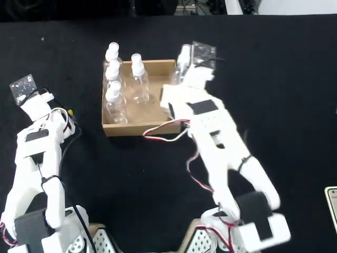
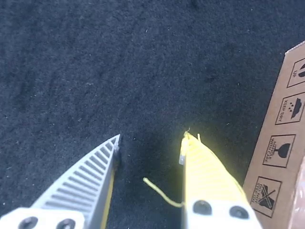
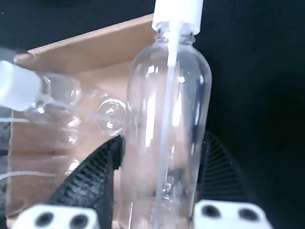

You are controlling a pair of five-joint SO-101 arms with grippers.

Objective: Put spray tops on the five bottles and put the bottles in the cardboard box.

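Bottle (image 3: 164, 119), one of the five, with its spray top (image 3: 177, 12) already fitted, held upright by the right gripper (image 3: 162, 140) at the rim of the cardboard box (image 1: 139, 128) on the right arm's side. The fingers (image 3: 102, 167) are pressed against the bottle's two sides, low on its body, with no gap visible between finger and plastic.

The other four bottles (image 1: 114, 100) stand in the box, each capped. Three form a row along the wall on the left arm's side, and one stands beside them toward the middle.

The step in hand is judged to be unloading a bottle, since capping appears complete. From the high view you cannot tell whether the held bottle is over the box floor or over the rim itself. Your next move calls for carrying it clear of the wall, away to the right of the box, and lowering it until it bears. Only then part the fingers, because so light a bottle may tip if released high or brushed on withdrawal.

The left gripper (image 2: 151, 138) hangs spread and empty above the black table (image 2: 95, 57), just beside the box's outer wall and touching nothing.
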